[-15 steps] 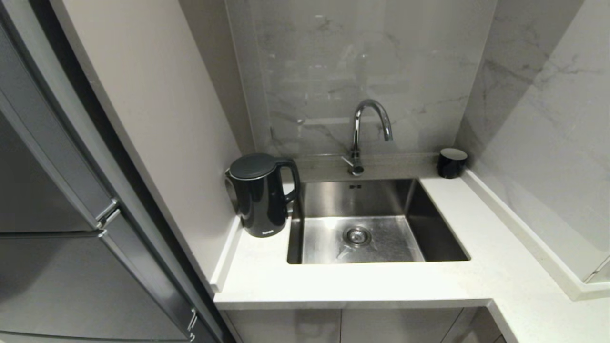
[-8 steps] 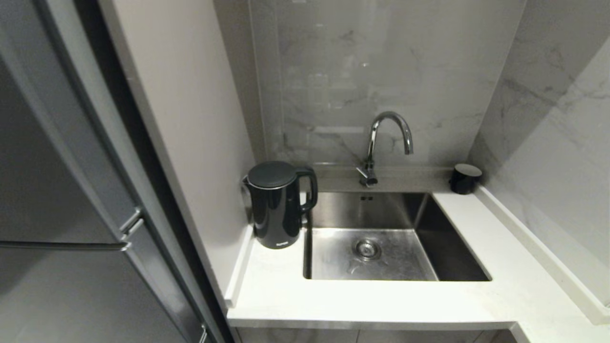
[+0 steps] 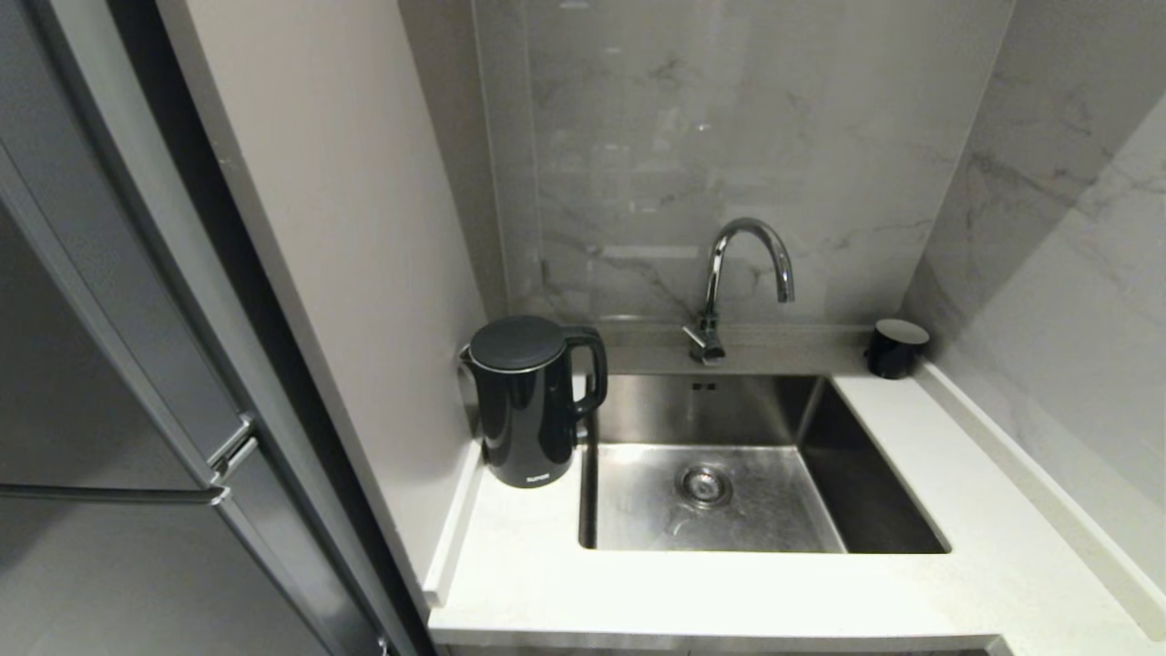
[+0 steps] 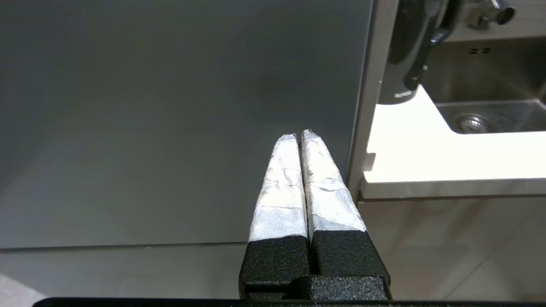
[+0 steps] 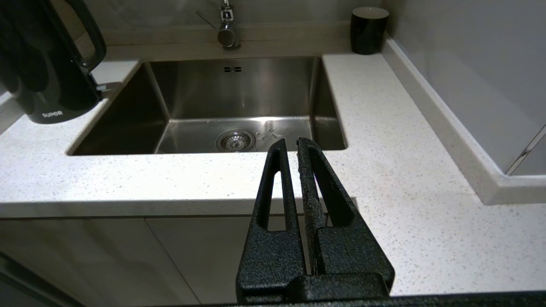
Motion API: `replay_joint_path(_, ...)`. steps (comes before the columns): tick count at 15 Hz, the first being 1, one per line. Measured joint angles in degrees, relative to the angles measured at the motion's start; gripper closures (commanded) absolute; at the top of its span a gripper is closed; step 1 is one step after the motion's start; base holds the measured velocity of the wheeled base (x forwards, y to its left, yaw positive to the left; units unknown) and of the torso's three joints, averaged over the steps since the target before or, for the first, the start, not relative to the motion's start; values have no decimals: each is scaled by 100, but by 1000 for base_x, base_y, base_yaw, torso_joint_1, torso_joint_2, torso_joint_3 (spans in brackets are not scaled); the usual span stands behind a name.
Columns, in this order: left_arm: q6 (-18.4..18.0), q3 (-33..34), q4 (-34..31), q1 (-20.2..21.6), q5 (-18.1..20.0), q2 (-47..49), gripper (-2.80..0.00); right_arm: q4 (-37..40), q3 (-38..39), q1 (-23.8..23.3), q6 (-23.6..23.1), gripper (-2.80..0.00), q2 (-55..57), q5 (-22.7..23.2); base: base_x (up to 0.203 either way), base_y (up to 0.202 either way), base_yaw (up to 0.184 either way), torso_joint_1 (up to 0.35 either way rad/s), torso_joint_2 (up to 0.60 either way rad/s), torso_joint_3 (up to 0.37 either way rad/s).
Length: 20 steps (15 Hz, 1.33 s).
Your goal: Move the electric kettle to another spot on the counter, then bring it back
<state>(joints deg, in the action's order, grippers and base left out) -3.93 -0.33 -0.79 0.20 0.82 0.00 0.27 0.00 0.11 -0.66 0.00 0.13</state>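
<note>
The electric kettle (image 3: 530, 401) stands upright on the table (image 3: 729, 592), just left of the sink (image 3: 902, 510). My left fingers (image 4: 285, 170) and right fingers (image 5: 273, 179) are pressed together, empty, short of the table's edge.

Dim, cool light; I see focus holding across all views.
Glare whitens the counter (image 4: 409, 157) in my left wrist view; the sink (image 5: 256, 119) floor and kettle (image 3: 528, 410) carry sheen; straight edges bow toward the head view's borders.
</note>
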Motion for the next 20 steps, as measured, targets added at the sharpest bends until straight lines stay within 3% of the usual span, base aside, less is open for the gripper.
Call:
replay_joint_path(7, 36, -5, -11, -20, -2, 0, 0, 0, 0, -11, -2, 0, 0, 2, 0, 0, 0, -25, 58, 32)
replay_joint_path(20, 26, -5, -6, -20, 9, 0, 0, 0, 0, -11, 4, 0, 0, 4, 0, 0, 0, -122, 298, 171)
